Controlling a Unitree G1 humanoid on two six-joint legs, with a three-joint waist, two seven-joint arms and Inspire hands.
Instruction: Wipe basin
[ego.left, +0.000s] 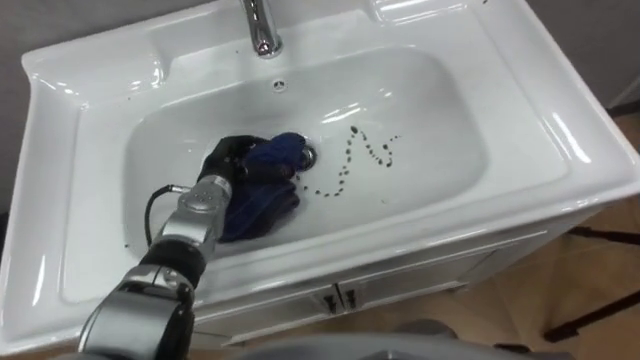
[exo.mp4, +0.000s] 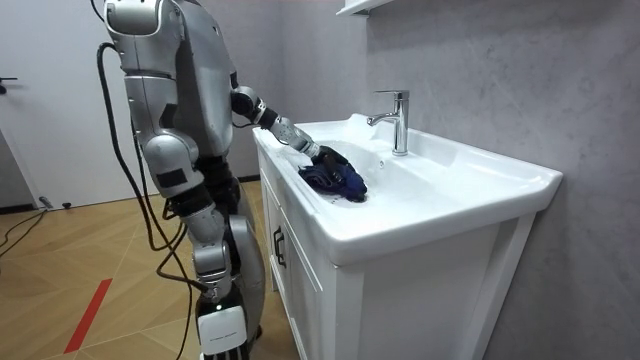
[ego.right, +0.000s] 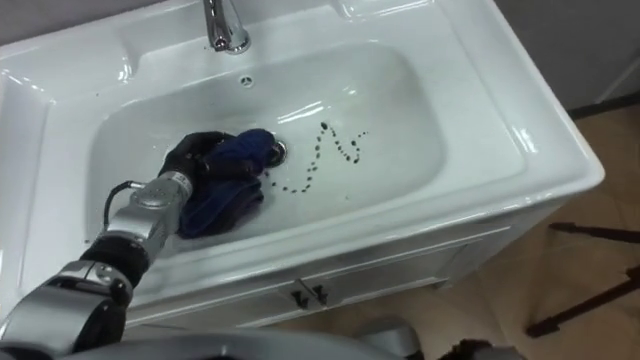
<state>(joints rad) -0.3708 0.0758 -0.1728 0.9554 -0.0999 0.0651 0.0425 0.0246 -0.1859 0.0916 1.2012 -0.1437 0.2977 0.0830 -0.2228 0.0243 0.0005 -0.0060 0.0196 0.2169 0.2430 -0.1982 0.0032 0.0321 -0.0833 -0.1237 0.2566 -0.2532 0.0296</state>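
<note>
I have the left hand (ego.left: 235, 160) down in the basin (ego.left: 450, 185), low on its left half. The fingers (ego.left: 252, 166) are curled and clamped on the dark blue cloth (ego.left: 262, 203). The cloth is bunched, partly under the fingers and partly spilling back toward the wrist and the near wall. Its far edge pokes out just beyond the fingertips and touches the drain (ego.left: 309, 155), which sits right beside them on the right.

Further right of the fingers, past the drain, a trail of dark spots (ego.left: 352, 160) curves across the basin floor, apart from the cloth. A few more specks lie just ahead of the cloth's near-right edge. The tap (ego.left: 262, 30) stands well beyond the fingers, on the back rim. Below the wrist, on the near side, I see the cabinet front (ego.left: 420, 275) with its two small handles (ego.left: 340, 297).

In the room view the robot stands upright at the side of the basin, left arm stretched out over the rim, with the hand and cloth (exo.mp4: 342, 182) down inside.
</note>
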